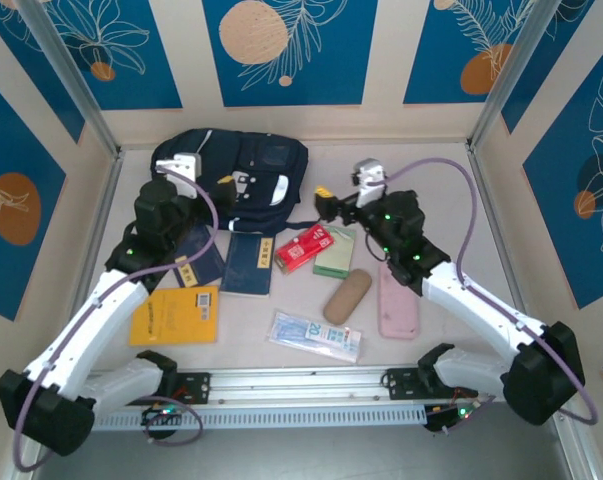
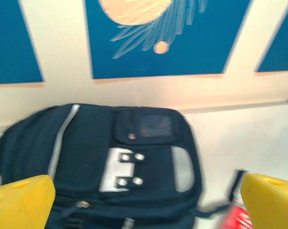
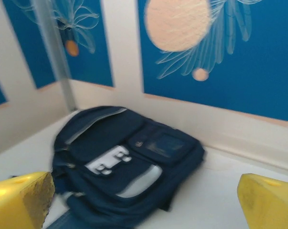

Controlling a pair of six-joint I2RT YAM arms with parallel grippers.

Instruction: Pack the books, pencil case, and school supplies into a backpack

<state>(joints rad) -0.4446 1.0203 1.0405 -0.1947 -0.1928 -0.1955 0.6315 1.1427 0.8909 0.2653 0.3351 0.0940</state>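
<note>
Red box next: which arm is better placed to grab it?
Right. The right gripper hangs open just beyond the red box; the left gripper is by the backpack, farther off.

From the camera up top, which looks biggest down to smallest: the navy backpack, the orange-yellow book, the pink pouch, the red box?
1. large navy blue fabric backpack
2. thin orange-yellow book
3. flat pink pouch
4. small red box with white print
</note>
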